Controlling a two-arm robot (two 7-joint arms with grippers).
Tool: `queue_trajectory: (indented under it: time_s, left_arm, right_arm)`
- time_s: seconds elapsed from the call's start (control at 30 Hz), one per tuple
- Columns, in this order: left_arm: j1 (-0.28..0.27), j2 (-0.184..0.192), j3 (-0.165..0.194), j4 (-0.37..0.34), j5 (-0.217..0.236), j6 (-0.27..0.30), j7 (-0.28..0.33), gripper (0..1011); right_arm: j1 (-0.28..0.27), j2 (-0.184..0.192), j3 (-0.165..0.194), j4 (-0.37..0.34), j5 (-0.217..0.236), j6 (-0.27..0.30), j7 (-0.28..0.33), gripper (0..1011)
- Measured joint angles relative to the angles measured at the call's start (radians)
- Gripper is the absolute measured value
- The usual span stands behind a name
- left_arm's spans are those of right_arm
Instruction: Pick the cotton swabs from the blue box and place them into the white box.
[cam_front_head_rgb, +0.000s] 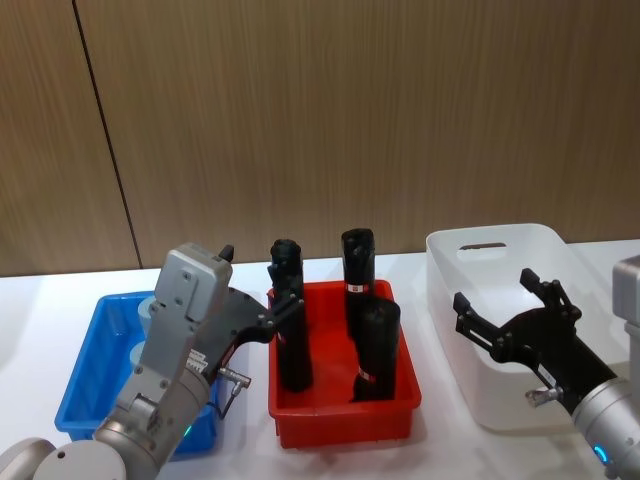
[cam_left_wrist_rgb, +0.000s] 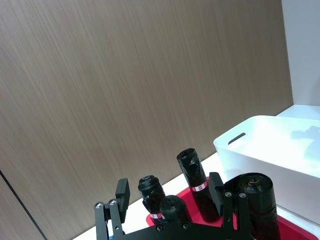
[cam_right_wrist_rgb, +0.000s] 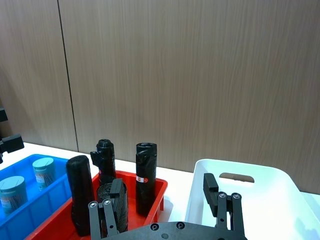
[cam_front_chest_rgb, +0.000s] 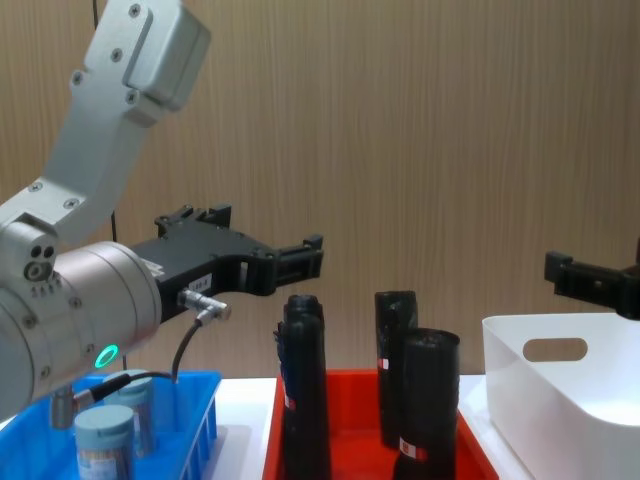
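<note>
Blue plastic far left: the blue box (cam_front_head_rgb: 80, 385) on the white table (cam_front_head_rgb: 30, 300), the cotton swabs (cam_right_wrist_rgb: 44, 172) standing inside, two jars in sight, pale lids up. Raised above the seam between that box and the red tray (cam_front_head_rgb: 345, 420), the left gripper (cam_left_wrist_rgb: 169, 186): fingers spread wide, nothing between them, tips higher than the roll tops, pointing rightward. Next along, dead centre, the tray itself, four black rolls (cam_front_head_rgb: 375, 350) on end inside, red-and-white labels on show. Then a strip of bare table. Over on the right, the white box (cam_front_head_rgb: 470, 390), smooth walls, oval handle cut-out near the far rim. Hovering above its left side, well clear of the rim, the right gripper (cam_front_head_rgb: 493, 288): fingers parted too, holding nothing, tips aimed back toward the tray. Brown wood panelling (cam_front_head_rgb: 350, 100) behind the lot.
</note>
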Motion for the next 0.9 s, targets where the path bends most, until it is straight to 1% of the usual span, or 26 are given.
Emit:
queue_trajectory:
  time_s: [0.77, 0.9]
  left_arm:
    - [0.000, 0.000, 0.000, 0.000, 0.000, 0.000, 0.000, 1004]
    - [-0.001, 0.003, -0.004, 0.004, 0.000, -0.001, -0.010, 1004]
  right_arm:
    - [0.000, 0.000, 0.000, 0.000, 0.000, 0.000, 0.000, 1002]
    - [0.000, 0.000, 0.000, 0.000, 0.000, 0.000, 0.000, 1001]
